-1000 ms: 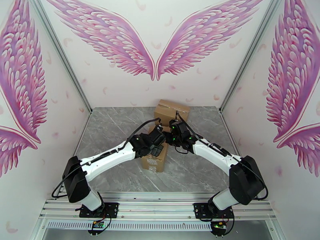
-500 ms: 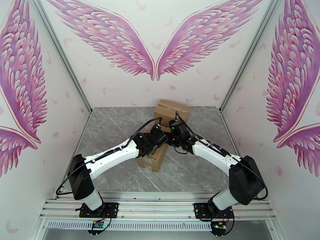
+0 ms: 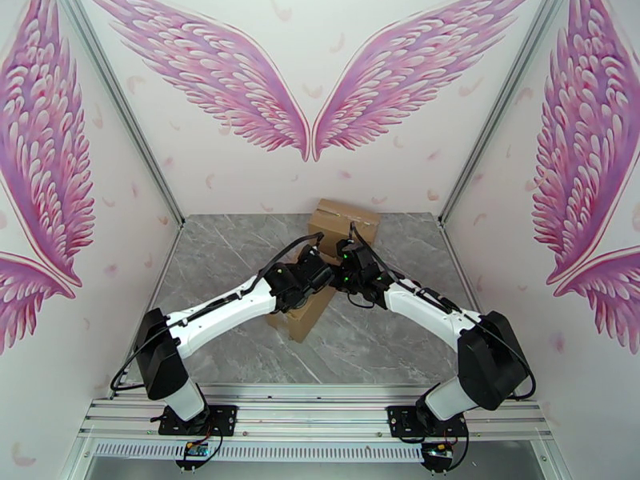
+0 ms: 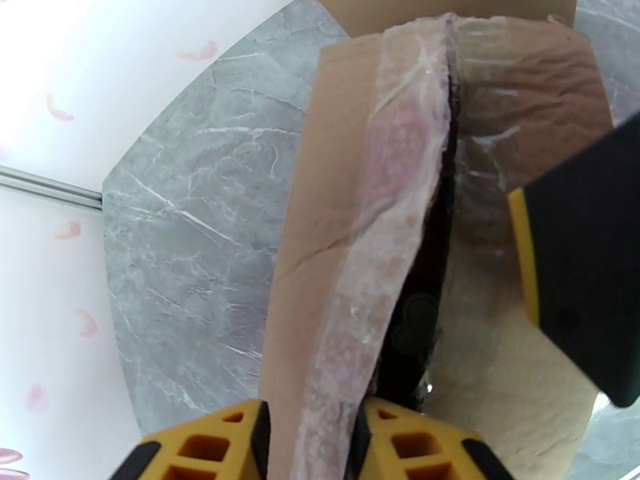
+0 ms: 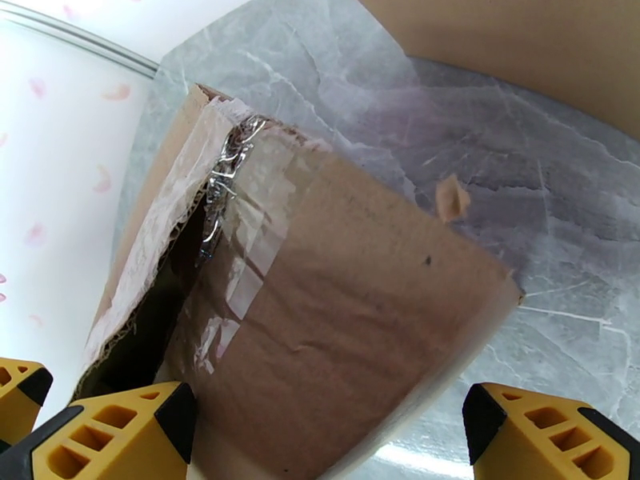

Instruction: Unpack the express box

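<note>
Your left gripper (image 4: pixel 310 422) pinches the taped flap (image 4: pixel 336 234) of the express box (image 3: pixel 300 320), which sits skewed at the middle of the table (image 3: pixel 232 258) beneath both wrists. Your right gripper (image 5: pixel 320 410) hangs with jaws spread wide astride the opposite flap (image 5: pixel 336 314), the seam between them parted.

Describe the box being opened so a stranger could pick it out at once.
Start at the grey marble table under the pink-winged wall. Two cardboard boxes sit on its midline; take the nearer box, at the table's centre. Unlike the closed far box, it lies askew with its taped seam split open.
</note>
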